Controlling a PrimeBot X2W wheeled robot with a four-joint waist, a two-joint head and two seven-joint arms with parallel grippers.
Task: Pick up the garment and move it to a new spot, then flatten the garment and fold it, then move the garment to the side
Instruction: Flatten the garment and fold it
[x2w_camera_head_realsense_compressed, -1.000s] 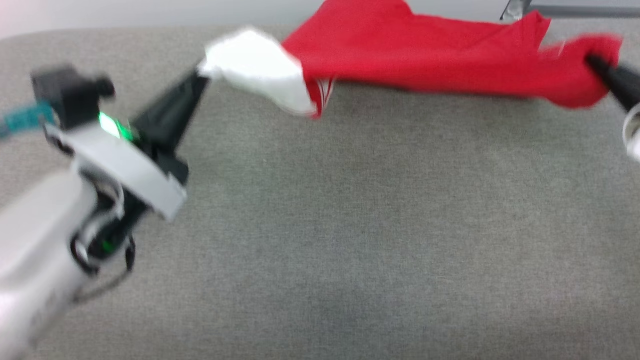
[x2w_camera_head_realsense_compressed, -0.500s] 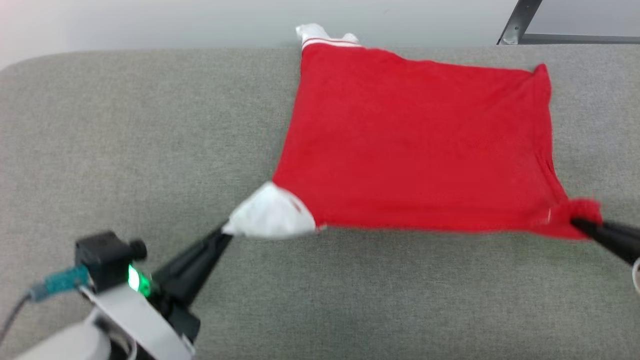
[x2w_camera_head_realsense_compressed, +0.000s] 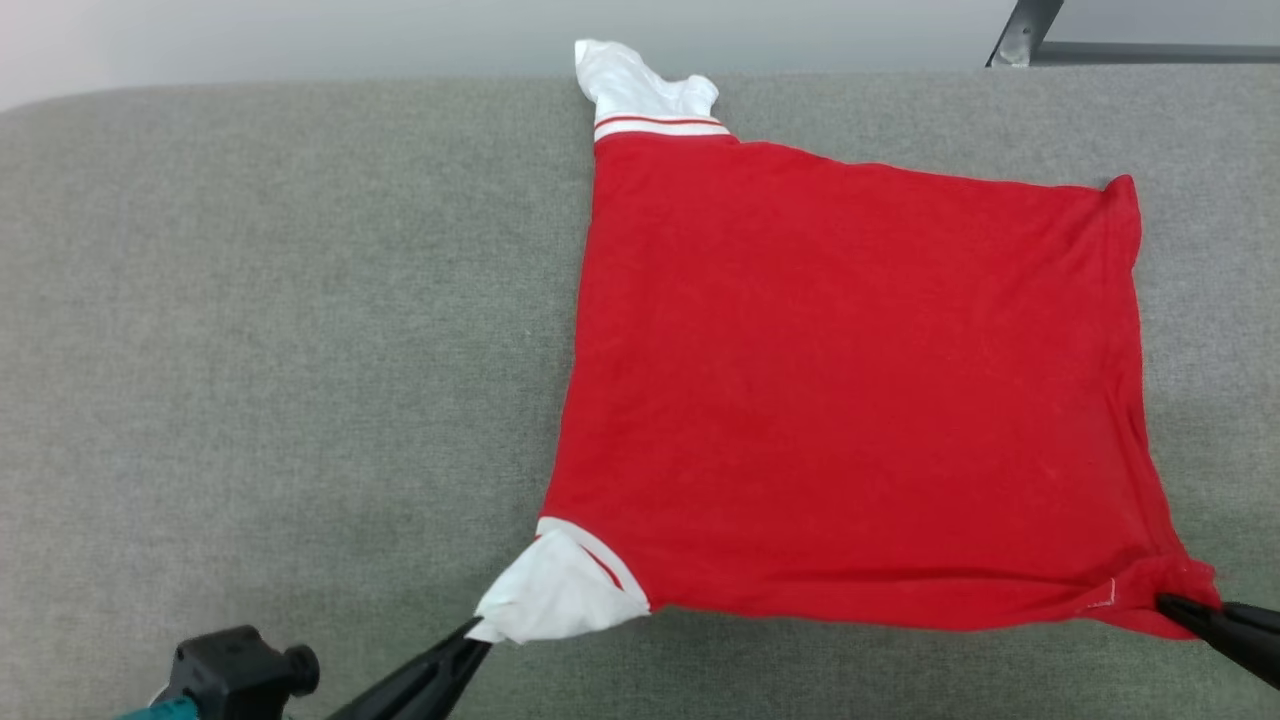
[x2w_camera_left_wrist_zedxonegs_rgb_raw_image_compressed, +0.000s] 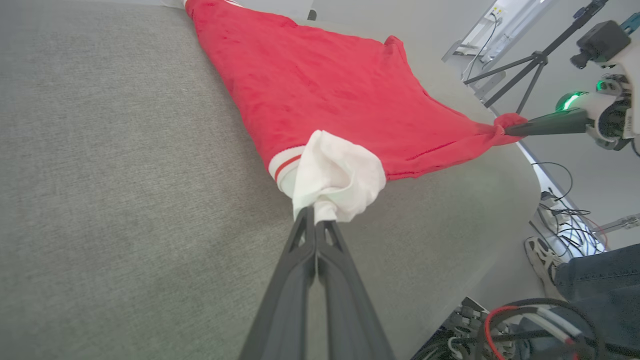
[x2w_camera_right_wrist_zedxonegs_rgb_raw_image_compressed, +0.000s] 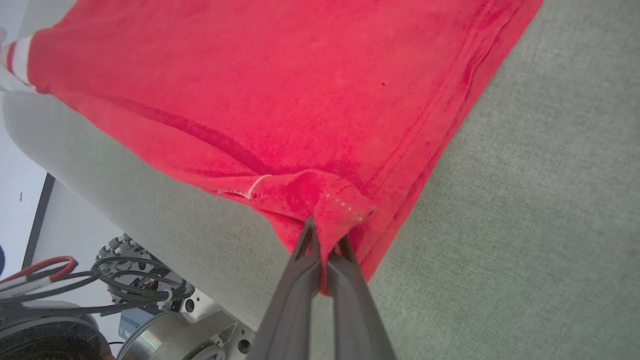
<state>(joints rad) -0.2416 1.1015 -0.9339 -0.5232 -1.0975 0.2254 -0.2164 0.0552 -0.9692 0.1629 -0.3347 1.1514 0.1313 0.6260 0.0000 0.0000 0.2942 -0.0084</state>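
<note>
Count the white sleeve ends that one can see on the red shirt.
2. One sleeve end lies at the far left corner of the red shirt; the other sleeve end is at its near left corner, pinched by the left gripper.

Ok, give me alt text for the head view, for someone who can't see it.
A red garment lies spread on a grey fabric surface. The left gripper pinches its near white sleeve end; the right gripper pinches its near red corner.

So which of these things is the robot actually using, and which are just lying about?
In the job:
red jersey
left end effector and right end effector, both shut on it
grey table under it

Lying about:
tripod
floor cables
a person's shoe
</note>
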